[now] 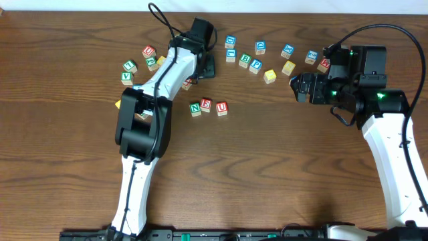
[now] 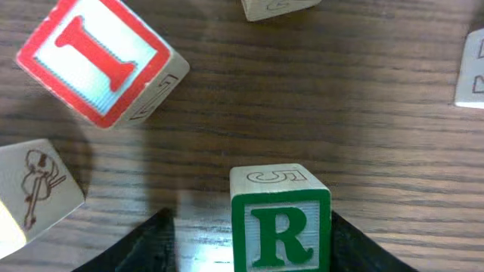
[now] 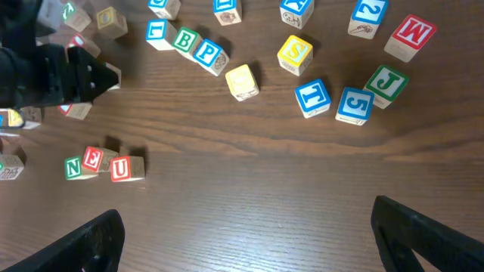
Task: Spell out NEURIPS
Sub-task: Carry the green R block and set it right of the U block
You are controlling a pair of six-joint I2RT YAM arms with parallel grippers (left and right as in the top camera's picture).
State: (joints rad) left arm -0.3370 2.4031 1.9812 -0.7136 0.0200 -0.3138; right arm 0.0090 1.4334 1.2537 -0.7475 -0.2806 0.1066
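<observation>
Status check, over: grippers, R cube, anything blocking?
Left gripper open, straddling R cube, gap on one side. Right gripper open, empty. NEU row set. I cube close by, not touching.

Wooden R cube (image 2: pixel 280 219), grained wood table (image 2: pixel 302 98)

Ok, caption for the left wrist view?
Left gripper, jaws open, straddles the green R cube; red I cube sits upper left.
</observation>
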